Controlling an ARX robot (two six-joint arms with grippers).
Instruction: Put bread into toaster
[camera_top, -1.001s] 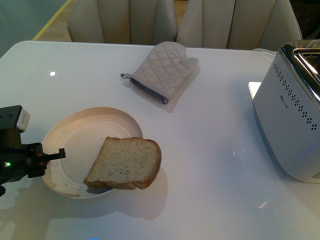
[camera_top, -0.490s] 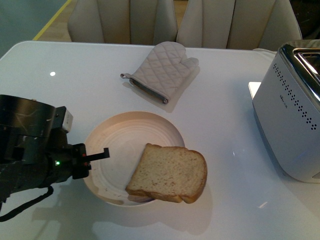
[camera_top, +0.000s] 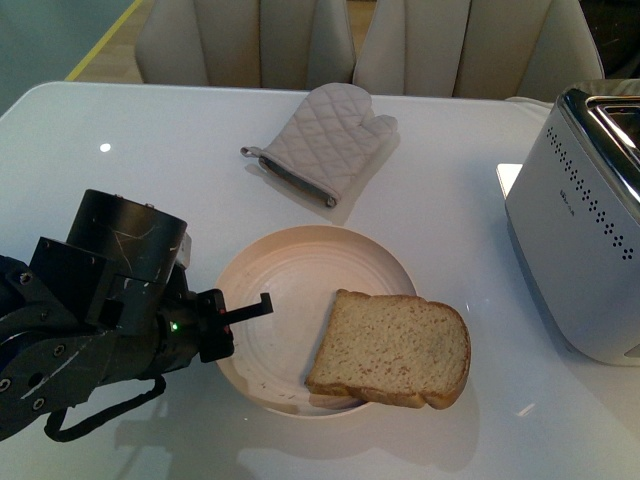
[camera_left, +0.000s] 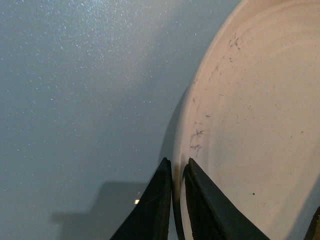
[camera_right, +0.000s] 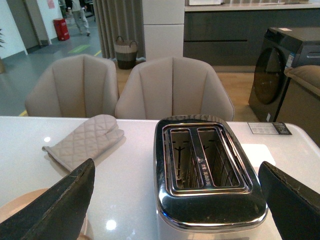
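The bread (camera_top: 393, 348), a tan speckled slice with a brown crust, lies on the right part of a cream plate (camera_top: 290, 275) and overhangs its rim. My left gripper (camera_top: 240, 312) is shut on the plate's left rim; the left wrist view shows the plate (camera_left: 250, 125) with its rim pinched between my gripper (camera_left: 176, 167). The white toaster (camera_top: 585, 230) with a chrome top stands at the right edge. In the right wrist view the toaster (camera_right: 207, 165) shows two empty slots. My right gripper (camera_right: 175, 200) is open above it, out of the front view.
A quilted grey oven mitt (camera_top: 325, 140) lies at the back of the white table (camera_top: 450, 200), and shows in the right wrist view (camera_right: 85, 140). Two beige chairs (camera_right: 172, 87) stand behind the table. The plate's edge (camera_right: 15, 207) shows by the right gripper's finger.
My left gripper has dragged the plate with the bread to the right, toward the toaster. The left arm has come further into the front view.
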